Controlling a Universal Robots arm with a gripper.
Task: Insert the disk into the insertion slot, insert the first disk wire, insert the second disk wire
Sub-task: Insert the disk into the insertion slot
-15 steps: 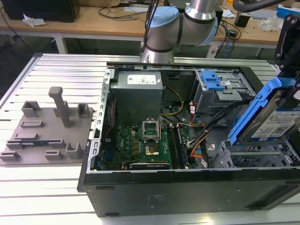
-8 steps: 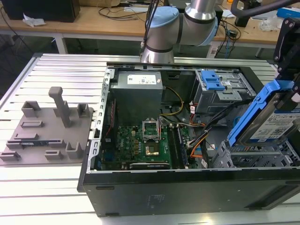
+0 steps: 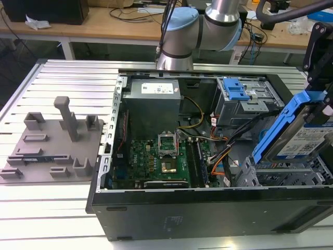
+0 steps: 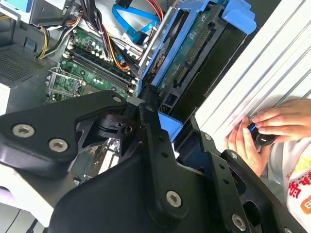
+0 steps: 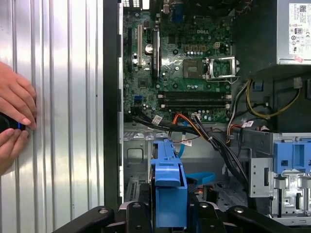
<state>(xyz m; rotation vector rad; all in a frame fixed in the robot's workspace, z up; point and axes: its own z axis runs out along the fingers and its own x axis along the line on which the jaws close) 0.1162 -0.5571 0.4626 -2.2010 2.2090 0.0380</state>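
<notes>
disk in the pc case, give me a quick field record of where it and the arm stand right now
slot: grey perforated cage, at the exterior view's right of the case
disk: tilted, lower end near the slot, upper end raised, not seated
end effector: closed on the disk's blue frame
wires: orange and black, loose between the board and the slot
hand: a person's, on the ribbed table outside the case, touching a small dark object

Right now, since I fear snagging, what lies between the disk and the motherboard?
A bundle of black and orange cables runs between the disk and the motherboard, in the first wrist view.
</notes>
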